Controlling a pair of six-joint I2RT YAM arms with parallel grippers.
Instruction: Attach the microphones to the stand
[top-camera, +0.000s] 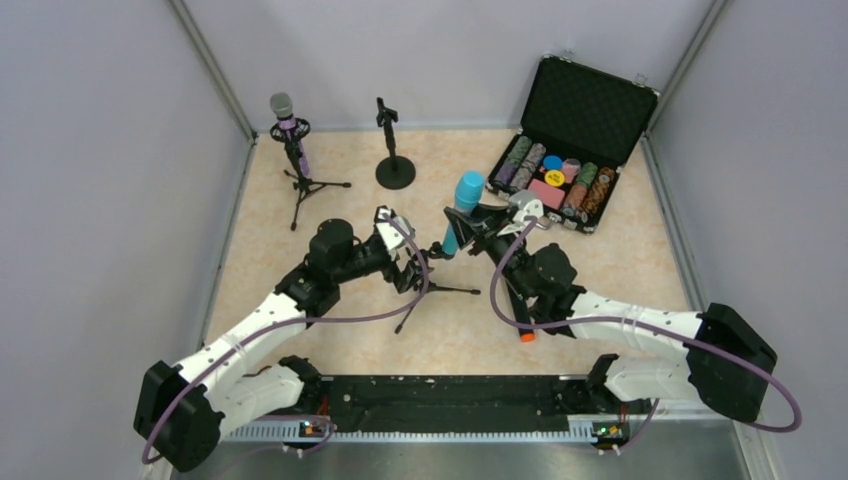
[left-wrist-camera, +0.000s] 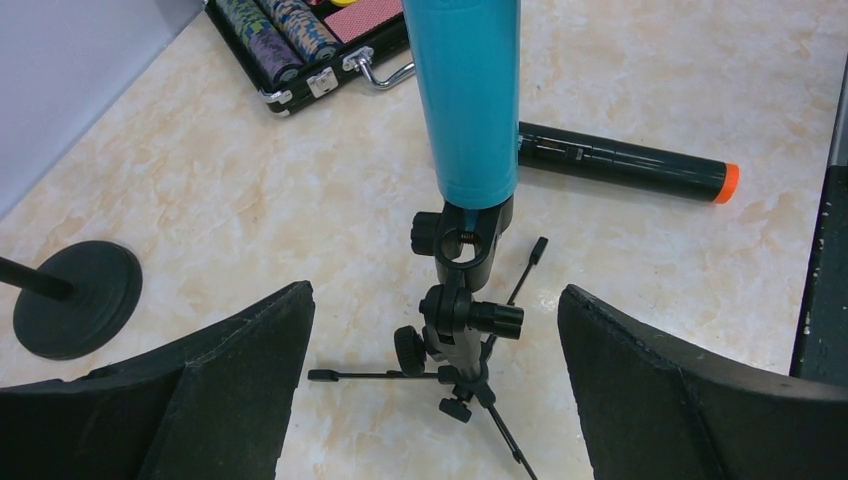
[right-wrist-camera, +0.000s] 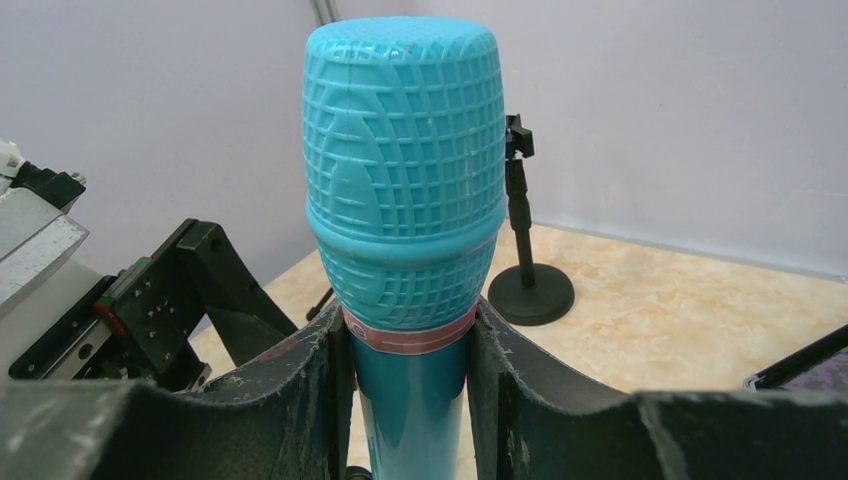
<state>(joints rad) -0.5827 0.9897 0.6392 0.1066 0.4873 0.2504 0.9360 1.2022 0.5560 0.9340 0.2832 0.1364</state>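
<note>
Right tool (right-wrist-camera: 408, 345) clamps blue microphone (right-wrist-camera: 405, 170); left tool (left-wrist-camera: 435, 300) released; three microphones (top-camera: 283, 105), three stands (top-camera: 394, 172).

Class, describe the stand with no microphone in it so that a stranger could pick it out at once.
Start at the open chip case at the back right. Left of it, before the purple microphone on its tripod, is a black stand. Only it has a round flat base and an empty clip.
</note>
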